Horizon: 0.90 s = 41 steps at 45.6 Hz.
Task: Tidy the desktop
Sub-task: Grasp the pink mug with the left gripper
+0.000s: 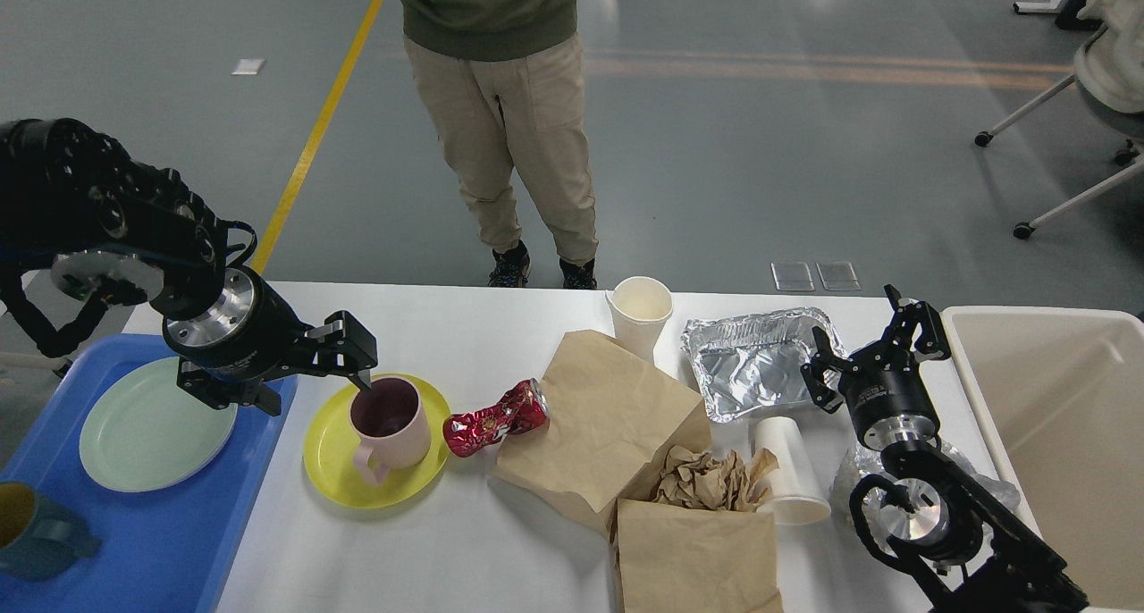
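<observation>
Large smooth white rectangular desktop (500, 541) with rounded corners: fills the lower middle of the head view, long axis running left to right, far long edge toward a standing person in khaki trousers (509, 139). At its left end, a blue plastic tray (170, 541) carrying a pale green round plate (152, 430) and, at the tray's near left corner, a dark teal mug (40, 533) only partly in view. Just right of the tray, a yellow round plate (335, 470) with a pink handled mug (389, 425) standing upright on it. Left gripper (357, 372): reaches in from the left, open fingers well above the pink mug; the mug is not pinched. Toward the middle, a crushed red drink can (492, 421) lying on its side, touching a flat brown paper bag (608, 416); a second brown paper bag (697, 550) at the near edge, with crumpled brown paper (706, 479) at its mouth. Near the far edge, a white paper cup (640, 314) upright, beside a crinkled foil tray (760, 372); another white paper cup (791, 470) lies tipped below it. Right gripper (871, 336): fingers spread apart, holding nothing, over the foil tray's right end. Beige rectangular bin (983, 398) beside the desktop's right end.
</observation>
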{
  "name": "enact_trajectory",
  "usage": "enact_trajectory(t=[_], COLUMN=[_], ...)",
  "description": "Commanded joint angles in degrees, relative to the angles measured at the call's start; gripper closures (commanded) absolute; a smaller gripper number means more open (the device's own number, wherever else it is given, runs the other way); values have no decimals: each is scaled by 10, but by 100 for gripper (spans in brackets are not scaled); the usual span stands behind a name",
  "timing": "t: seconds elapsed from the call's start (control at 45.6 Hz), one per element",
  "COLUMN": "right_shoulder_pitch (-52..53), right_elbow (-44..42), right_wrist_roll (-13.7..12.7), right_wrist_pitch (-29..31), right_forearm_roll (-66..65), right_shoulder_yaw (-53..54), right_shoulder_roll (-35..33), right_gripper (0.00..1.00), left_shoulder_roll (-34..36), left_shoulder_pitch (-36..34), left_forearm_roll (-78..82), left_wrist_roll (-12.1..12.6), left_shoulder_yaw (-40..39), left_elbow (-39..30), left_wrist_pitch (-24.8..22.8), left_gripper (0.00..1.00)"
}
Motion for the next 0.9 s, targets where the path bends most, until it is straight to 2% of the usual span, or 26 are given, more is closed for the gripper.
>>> enact_trajectory(t=[0.0, 0.11, 0.526, 0.877], right_shoulder_pitch=[0, 0, 0, 0], right_elbow=[0, 0, 0, 0], right_wrist_roll=[0, 0, 0, 0], right_wrist_pitch=[0, 0, 0, 0], right_forearm_roll=[0, 0, 0, 0], right_shoulder_yaw=[0, 0, 0, 0], right_shoulder_roll=[0, 0, 0, 0], right_gripper=[0, 0, 0, 0], left_shoulder_roll=[-2, -1, -14, -32], left_shoulder_pitch=[69, 103, 244, 282], left_forearm_roll=[2, 3, 7, 6], left_wrist_roll=[4, 4, 4, 0], left_shoulder_yaw=[-3, -10, -70, -104], left_elbow=[40, 61, 196, 251], left_wrist_pitch=[56, 75, 75, 81], left_gripper=[7, 6, 5, 5])
